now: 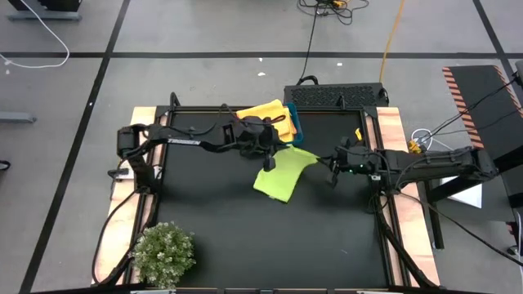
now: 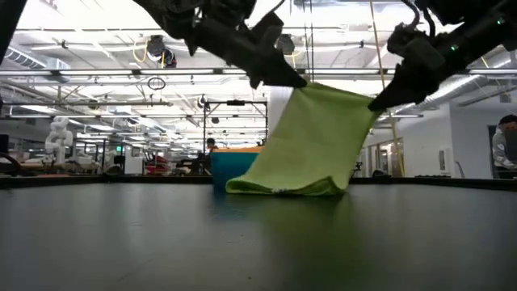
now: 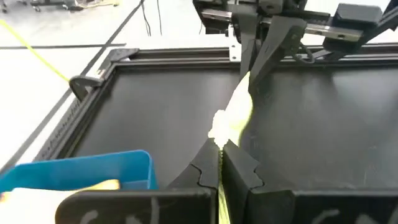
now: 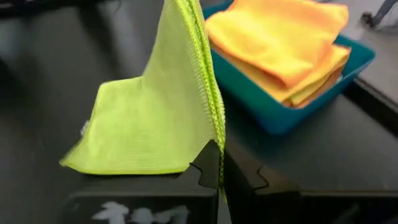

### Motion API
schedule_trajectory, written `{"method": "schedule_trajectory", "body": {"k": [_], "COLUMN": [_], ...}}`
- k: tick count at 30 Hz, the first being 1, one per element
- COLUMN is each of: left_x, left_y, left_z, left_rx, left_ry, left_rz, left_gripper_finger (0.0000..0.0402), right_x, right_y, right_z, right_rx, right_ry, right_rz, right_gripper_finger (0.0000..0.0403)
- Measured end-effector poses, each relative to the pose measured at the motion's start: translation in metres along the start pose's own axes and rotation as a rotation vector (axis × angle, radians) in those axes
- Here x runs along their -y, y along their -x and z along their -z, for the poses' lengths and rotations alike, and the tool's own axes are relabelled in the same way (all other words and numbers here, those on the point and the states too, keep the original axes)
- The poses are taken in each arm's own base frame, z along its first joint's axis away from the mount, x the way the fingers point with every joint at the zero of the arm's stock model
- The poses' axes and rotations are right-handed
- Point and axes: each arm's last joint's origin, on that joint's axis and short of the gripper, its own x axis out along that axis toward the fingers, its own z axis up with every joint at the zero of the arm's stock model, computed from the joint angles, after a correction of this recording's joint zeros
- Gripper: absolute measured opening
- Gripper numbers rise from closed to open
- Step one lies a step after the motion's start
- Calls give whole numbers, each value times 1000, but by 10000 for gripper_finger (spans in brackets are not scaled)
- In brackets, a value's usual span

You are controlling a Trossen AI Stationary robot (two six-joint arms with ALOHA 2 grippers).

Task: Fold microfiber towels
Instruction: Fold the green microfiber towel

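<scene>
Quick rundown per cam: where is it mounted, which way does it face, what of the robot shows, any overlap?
High: overhead, straight down; both arms, lime green microfiber towel.
Low: table height, level across; both arms from above, towel hanging.
Left wrist: past shut left gripper, toward right arm.
Right wrist: past shut right gripper, toward rectangular blue plastic bin of yellow and orange towels.
Shared: every view shows the green towel.
</scene>
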Motion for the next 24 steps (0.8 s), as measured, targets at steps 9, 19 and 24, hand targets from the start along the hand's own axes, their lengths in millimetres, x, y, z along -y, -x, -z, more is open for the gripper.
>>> {"method": "schedule_trajectory", "body": {"k": [9, 19, 24], "left_x": [6, 18, 26], "left_y": [16, 20, 22], "left_z": [30, 86, 101], "left_rx": [-80, -97, -139], "left_ry": [-42, -131, -161], "left_rz": [24, 21, 41], "left_gripper_finger": [3, 2, 2], "right_x": [-26, -62, -70], "right_y": [-17, -62, -77], "right_z": [-3, 18, 26], "right_rx": [34, -22, -38], "right_ry": [83, 113, 92], "right_rz": [-33, -116, -176], "right_gripper_finger": [0, 0, 0]}}
